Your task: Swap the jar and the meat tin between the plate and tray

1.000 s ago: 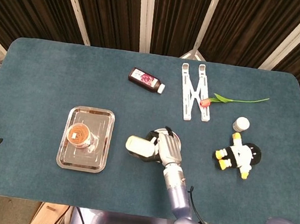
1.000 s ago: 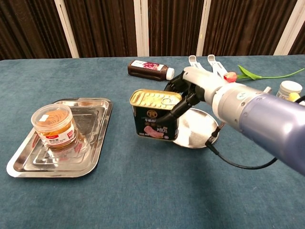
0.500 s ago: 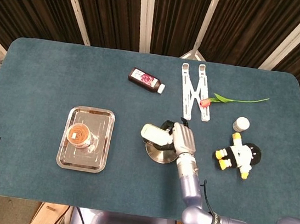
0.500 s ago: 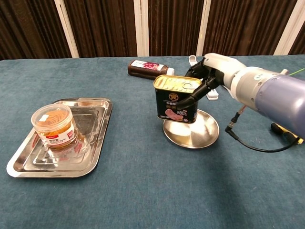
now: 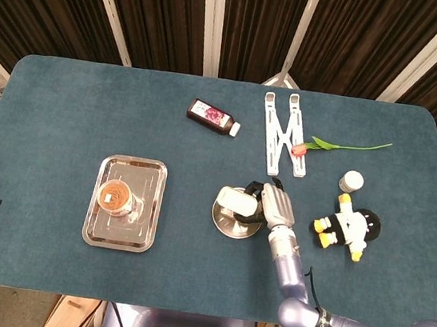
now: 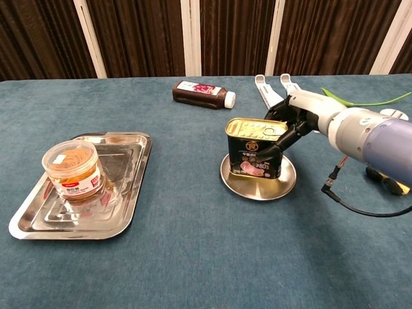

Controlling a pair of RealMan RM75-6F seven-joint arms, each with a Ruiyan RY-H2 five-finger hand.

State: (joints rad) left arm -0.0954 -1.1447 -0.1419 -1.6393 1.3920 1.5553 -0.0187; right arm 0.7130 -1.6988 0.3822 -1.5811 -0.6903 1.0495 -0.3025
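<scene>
The meat tin [image 5: 237, 202] [image 6: 255, 149] stands upright in the middle of the round metal plate [image 5: 231, 223] [image 6: 254, 188], its base seeming to touch the plate. My right hand [image 5: 275, 206] [image 6: 298, 120] grips the tin from its right side, fingers wrapped around its wall. The clear jar [image 5: 116, 197] [image 6: 72, 169] with a white label stands on the rectangular metal tray [image 5: 155, 173] [image 6: 132, 187] at the left, with nothing touching it. The head view shows my left hand.
A dark bottle [image 5: 213, 117] [image 6: 202, 93] lies behind the plate. A white folding stand [image 5: 285, 132], a tulip [image 5: 342, 146], a small white pot [image 5: 351, 181] and a plush toy [image 5: 347, 226] occupy the right side.
My right hand has carried the meat tin rightward from left of the plate, over its edge, and lowered it onto the plate's middle. The jar and tray have not moved.
</scene>
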